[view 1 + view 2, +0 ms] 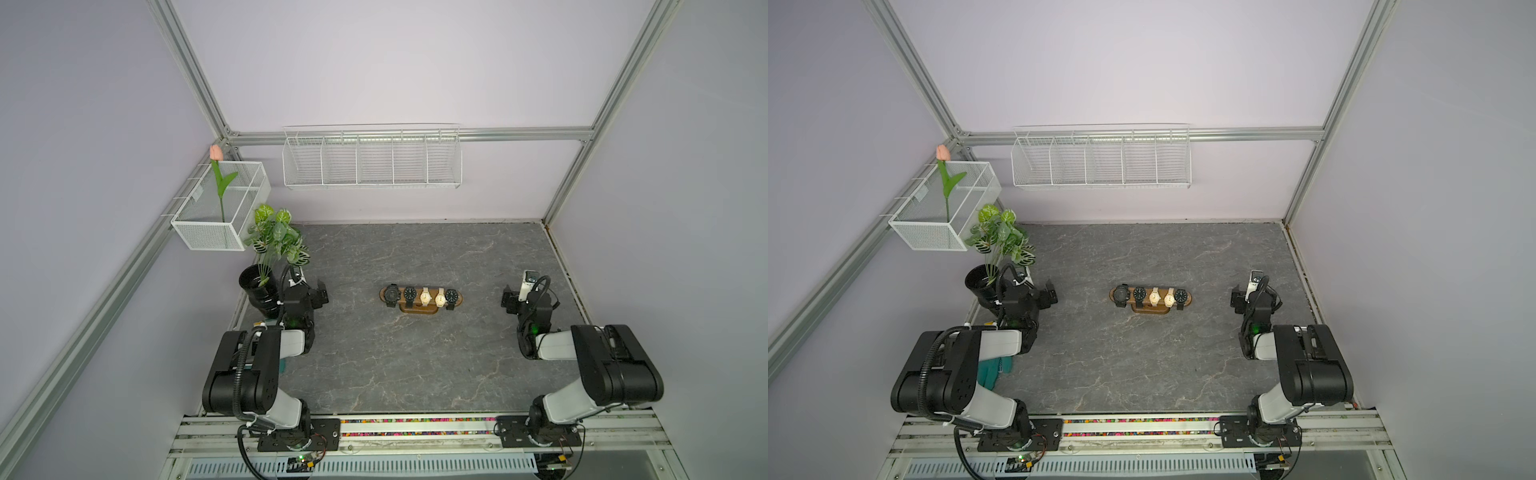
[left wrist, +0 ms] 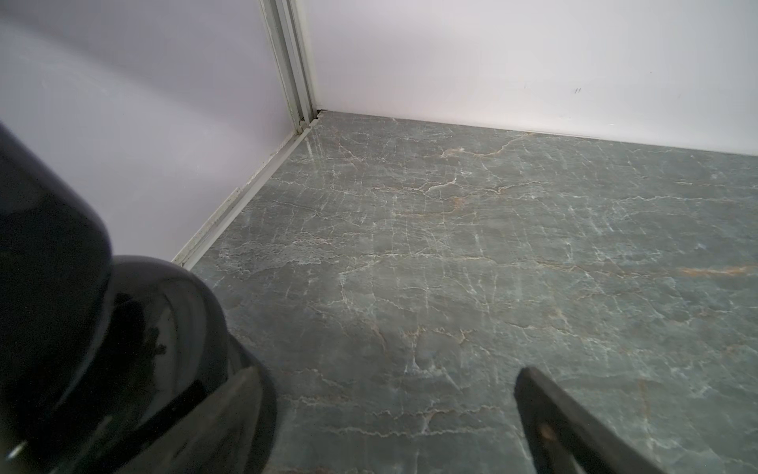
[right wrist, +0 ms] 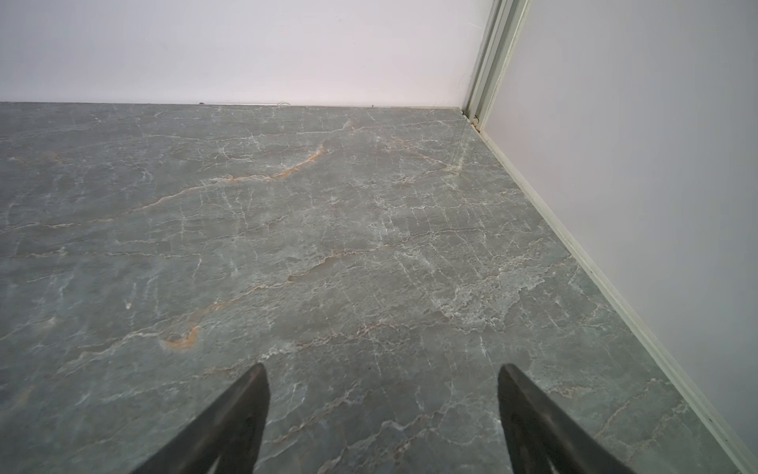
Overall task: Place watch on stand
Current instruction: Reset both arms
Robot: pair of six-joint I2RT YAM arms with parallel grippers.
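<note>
Left fingers (image 2: 553, 422) and right fingers (image 3: 242, 414) gape, five watches (image 1: 425, 296) on stand (image 1: 419, 310)

surface: grey marble-veined tabletop (image 1: 415, 365) is laid | back wall: white five-bay wire rack (image 1: 372, 160) is hung | left wall: white mesh box (image 1: 208, 237) is mounted, pink tulip (image 1: 215, 152) is stood inside | below it: green leafy plant (image 1: 276, 237) is kept in glossy black vase (image 1: 257, 286)

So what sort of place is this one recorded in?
Probably a lab robot cell, not a home: aluminium frame, left arm and right arm mounted on a rail, and an empty wire basket.
</note>
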